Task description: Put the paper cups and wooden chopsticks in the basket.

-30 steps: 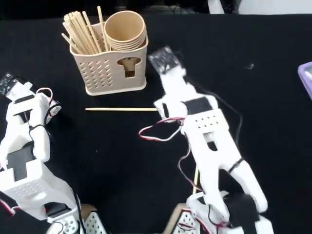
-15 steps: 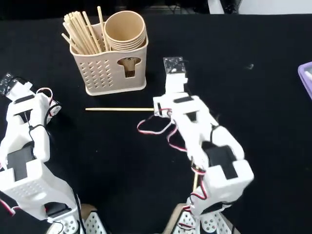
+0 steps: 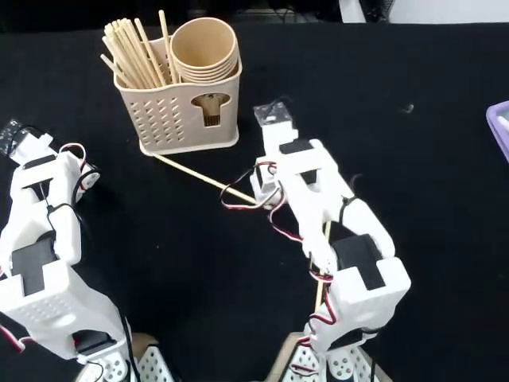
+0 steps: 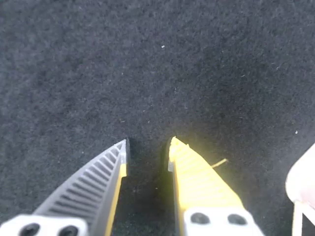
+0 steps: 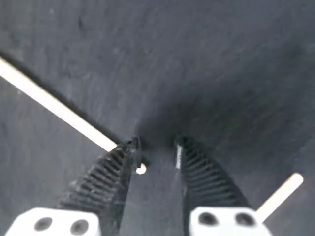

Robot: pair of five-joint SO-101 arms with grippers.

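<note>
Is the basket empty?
No, the basket holds stacked paper cups and a bunch of wooden chopsticks.

Black cloth table, and up in the upper left the cream basket stands on it. One loose wooden chopstick lies slanting from the basket's foot toward centre. A second chopstick lies lower centre, partly covered. There's a purple object at the right edge.

Cloth in front of the basket gives passage, crossed by a slanting chopstick.
</note>
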